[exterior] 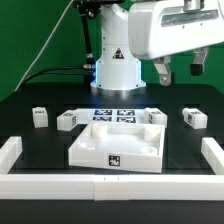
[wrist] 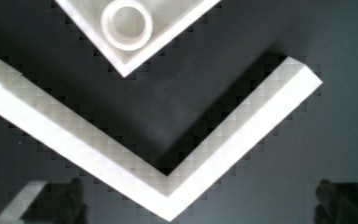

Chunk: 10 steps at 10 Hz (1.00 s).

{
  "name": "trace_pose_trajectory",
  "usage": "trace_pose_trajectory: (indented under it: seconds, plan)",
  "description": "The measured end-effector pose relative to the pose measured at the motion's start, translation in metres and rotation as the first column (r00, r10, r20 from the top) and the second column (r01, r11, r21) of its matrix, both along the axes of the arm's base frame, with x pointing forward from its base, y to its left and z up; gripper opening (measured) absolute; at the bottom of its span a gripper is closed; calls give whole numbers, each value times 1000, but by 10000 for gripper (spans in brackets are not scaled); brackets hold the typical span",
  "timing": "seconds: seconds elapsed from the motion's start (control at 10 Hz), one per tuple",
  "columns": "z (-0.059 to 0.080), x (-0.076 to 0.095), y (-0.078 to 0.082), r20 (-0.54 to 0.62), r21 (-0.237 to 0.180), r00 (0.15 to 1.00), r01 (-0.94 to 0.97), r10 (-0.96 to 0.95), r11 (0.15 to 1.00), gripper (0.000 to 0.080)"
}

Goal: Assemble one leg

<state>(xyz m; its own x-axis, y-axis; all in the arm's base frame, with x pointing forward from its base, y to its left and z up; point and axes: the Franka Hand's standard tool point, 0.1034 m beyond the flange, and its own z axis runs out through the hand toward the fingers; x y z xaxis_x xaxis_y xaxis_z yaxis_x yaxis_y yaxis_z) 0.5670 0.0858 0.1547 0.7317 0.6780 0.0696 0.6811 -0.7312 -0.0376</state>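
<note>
Several small white legs lie on the black table: two at the exterior view's left [exterior: 40, 117] [exterior: 67, 121] and two at its right [exterior: 153, 118] [exterior: 192, 118]. The large white tray-like top [exterior: 118, 143] sits in the middle. My gripper [exterior: 178, 70] hangs high near the white wall's front right corner, open and empty, touching nothing. In the wrist view the gripper [wrist: 194, 205] shows only as two dark fingertips [wrist: 43, 200] far apart. A corner of the top with a round socket [wrist: 126, 22] shows there; no leg is in that view.
The marker board [exterior: 113, 114] lies behind the top, in front of the arm's white base [exterior: 117, 70]. A low white wall [exterior: 110, 185] borders the table at front, left and right; one of its corners [wrist: 158, 150] fills the wrist view.
</note>
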Motion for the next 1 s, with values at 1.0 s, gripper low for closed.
trace_pose_trajectory:
  seconds: [1.0]
  plan:
    - [-33,-34,-22,-26,-20,976,-218,218,976,650]
